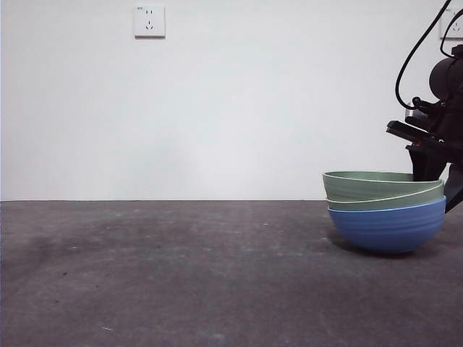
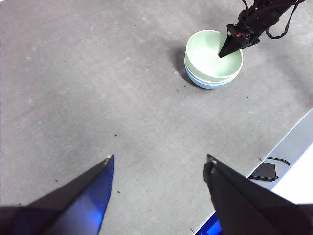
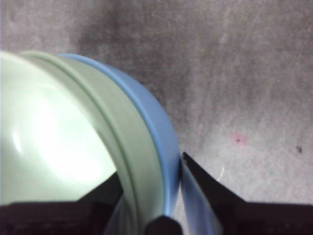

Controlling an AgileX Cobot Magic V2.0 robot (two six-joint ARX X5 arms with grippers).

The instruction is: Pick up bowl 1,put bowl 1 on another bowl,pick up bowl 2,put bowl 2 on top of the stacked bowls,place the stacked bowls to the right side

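You have the stack [image 1: 385, 210] at the table's [image 1: 181, 275] right side in front view: blue bowl [image 1: 388, 228] under two green bowls [image 1: 380, 186], tilted, apparently lifted at one side (contact w/ table unclear). R gripper [image 3: 161, 196] pinches the stack's rim, one jaw inside the top green bowl, one outside the blue wall. L gripper [image 2: 159, 169] hangs well apart over bare table, jaws spread, holding nothing.
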